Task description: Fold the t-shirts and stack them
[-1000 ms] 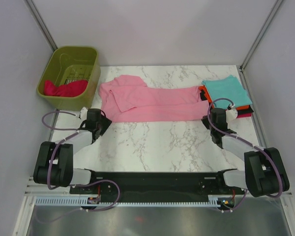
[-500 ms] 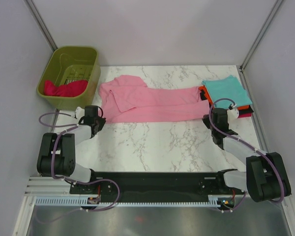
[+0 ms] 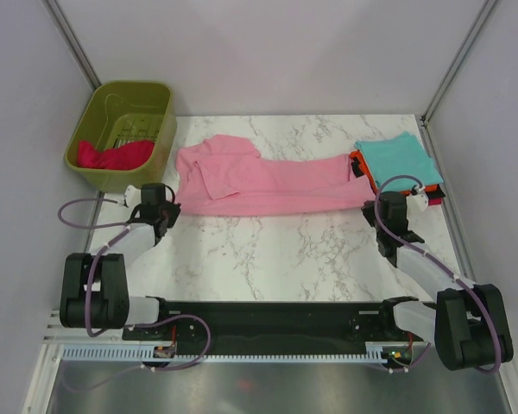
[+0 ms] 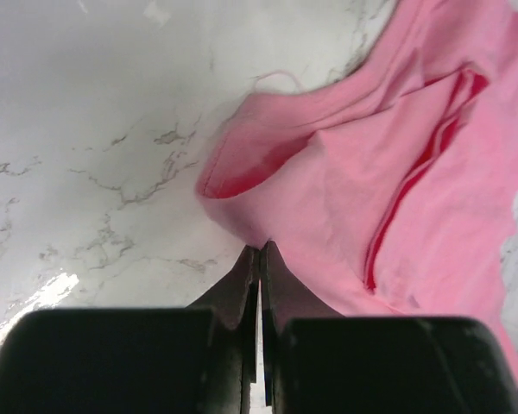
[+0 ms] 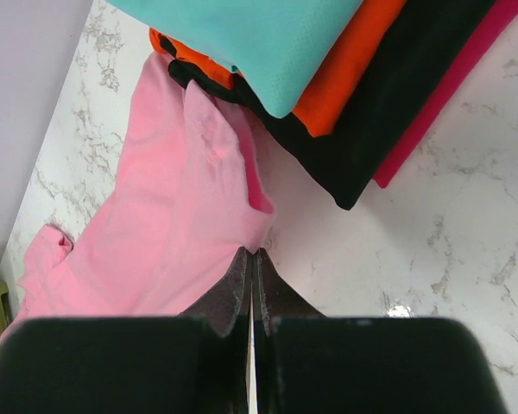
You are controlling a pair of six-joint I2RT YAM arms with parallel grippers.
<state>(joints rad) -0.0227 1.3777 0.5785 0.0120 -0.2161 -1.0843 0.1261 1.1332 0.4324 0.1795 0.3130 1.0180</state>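
Note:
A light pink t-shirt [image 3: 268, 183] lies spread lengthwise across the marble table [image 3: 276, 250]. My left gripper [image 3: 173, 207] is shut on its near left edge, and the wrist view shows pink cloth [image 4: 397, 172] pinched at the tips of the left gripper [image 4: 260, 250]. At the other end my right gripper [image 3: 373, 203] is shut on the near right corner; pink cloth [image 5: 164, 224] meets the tips of the right gripper [image 5: 251, 253]. A folded stack sits at the back right: teal [image 5: 259, 34] on top, then orange [image 5: 354, 60], black [image 5: 388, 103] and magenta [image 5: 449, 86]. A crimson shirt [image 3: 112, 155] lies in the basket.
The olive-green plastic basket [image 3: 160, 129] stands at the back left, just beyond my left gripper. The folded stack [image 3: 397, 157] touches the pink shirt's right end. Grey walls close in the table on both sides and behind.
My left gripper has shut on the pink shirt's edge and shifted left. The right gripper has moved right with its corner, drawing the shirt out longer.

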